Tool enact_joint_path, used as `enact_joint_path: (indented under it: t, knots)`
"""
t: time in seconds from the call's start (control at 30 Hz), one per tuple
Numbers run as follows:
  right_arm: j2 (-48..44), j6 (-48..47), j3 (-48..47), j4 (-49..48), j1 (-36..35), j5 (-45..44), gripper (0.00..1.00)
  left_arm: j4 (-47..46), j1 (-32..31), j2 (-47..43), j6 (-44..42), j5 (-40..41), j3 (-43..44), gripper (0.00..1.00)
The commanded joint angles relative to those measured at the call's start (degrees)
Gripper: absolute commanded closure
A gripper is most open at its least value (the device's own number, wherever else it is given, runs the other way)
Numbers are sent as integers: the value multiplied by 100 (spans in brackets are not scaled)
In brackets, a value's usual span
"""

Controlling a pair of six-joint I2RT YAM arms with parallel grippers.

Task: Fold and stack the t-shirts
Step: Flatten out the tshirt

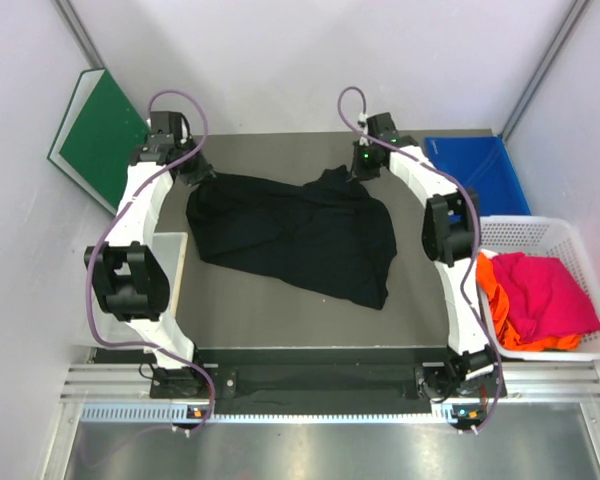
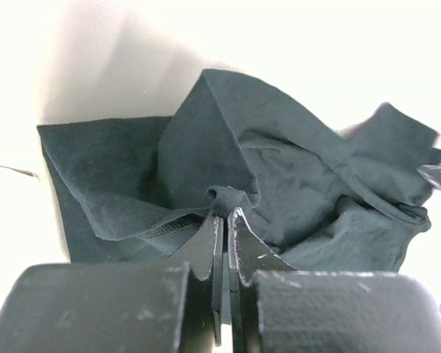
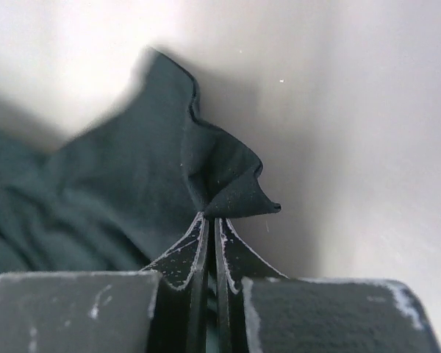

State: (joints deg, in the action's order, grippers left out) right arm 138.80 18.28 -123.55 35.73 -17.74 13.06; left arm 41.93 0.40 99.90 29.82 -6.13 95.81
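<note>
The large black t-shirt (image 1: 300, 235) lies crumpled across the middle of the table. My left gripper (image 1: 197, 172) is shut on its far left edge; the left wrist view shows the pinched cloth (image 2: 228, 198) bunched at my fingertips (image 2: 226, 213). My right gripper (image 1: 356, 170) is shut on the far right top of the shirt, and in the right wrist view a fold of the cloth (image 3: 228, 184) rises from my fingertips (image 3: 212, 219). A magenta-pink t-shirt (image 1: 545, 295) and an orange t-shirt (image 1: 490, 290) lie in the basket.
A white lattice basket (image 1: 570, 240) stands at the right table edge. A blue sheet (image 1: 480, 175) lies at the far right. A green board (image 1: 102, 135) leans on the left wall. A pale slab (image 1: 175, 270) sits by the left arm.
</note>
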Motion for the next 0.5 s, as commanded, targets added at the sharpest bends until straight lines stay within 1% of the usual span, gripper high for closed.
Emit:
enact_joint_path:
  t: [0.0, 0.03, 0.23, 0.47]
  knots:
    - [-1539, -439, 94, -74, 147, -366, 100, -27, -14, -304, -73, 77, 447, 100]
    - [-1836, -457, 190, -101, 165, -374, 100, -36, -23, -322, -82, 77, 500, 100]
    - [-2927, -571, 506, -162, 218, -366, 100, -229, -14, -559, -64, 112, 904, 100]
    - [-4009, -949, 595, -206, 227, -479, 100, -598, -23, -1199, -73, 244, 1124, 100]
